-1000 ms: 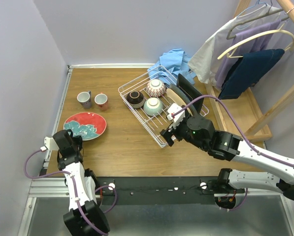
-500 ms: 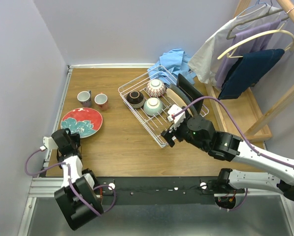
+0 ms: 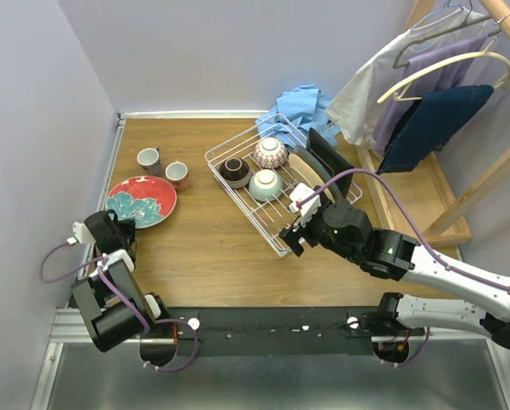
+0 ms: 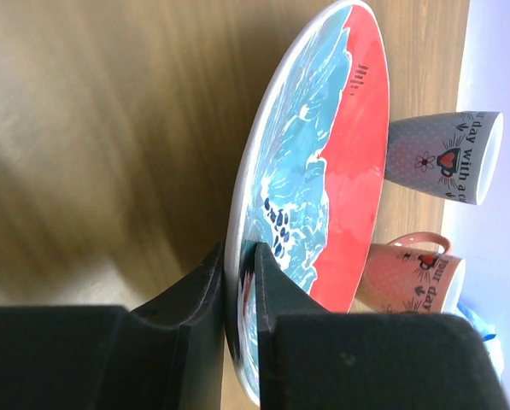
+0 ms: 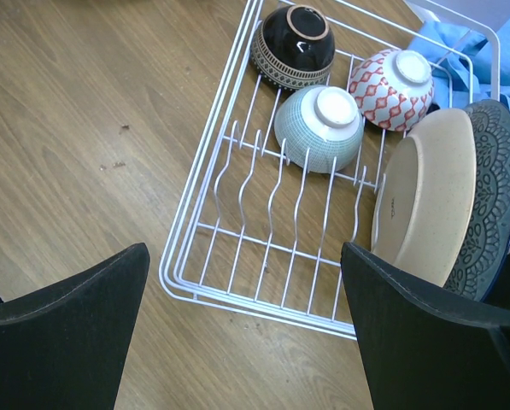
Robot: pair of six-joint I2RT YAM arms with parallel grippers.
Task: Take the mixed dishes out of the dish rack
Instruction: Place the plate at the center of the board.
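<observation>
My left gripper (image 3: 121,225) (image 4: 237,256) is shut on the near rim of a red plate (image 3: 141,202) (image 4: 323,171) with a teal flower, which lies on the table's left side. Just behind the plate stand a grey cup (image 3: 149,159) (image 4: 447,158) and an orange-red cup (image 3: 178,174) (image 4: 413,278). My right gripper (image 3: 293,219) (image 5: 244,256) hangs open over the near end of the white dish rack (image 3: 242,205) (image 5: 263,307). The rack holds a dark bowl (image 5: 293,34), a pale green bowl (image 5: 320,128), a pink patterned bowl (image 5: 397,77), a beige plate (image 5: 425,196), a grey patterned plate (image 5: 489,196) and a black square plate (image 3: 327,158).
A blue cloth (image 3: 301,107) is bunched behind the rack. A wooden clothes rack (image 3: 460,196) with hung garments stands at the right. The side wall runs close along the table's left edge, beside my left arm.
My left gripper has moved back, and the red plate has slid back toward the cups. The grey cup has shifted a little farther back. The right arm has barely moved.
</observation>
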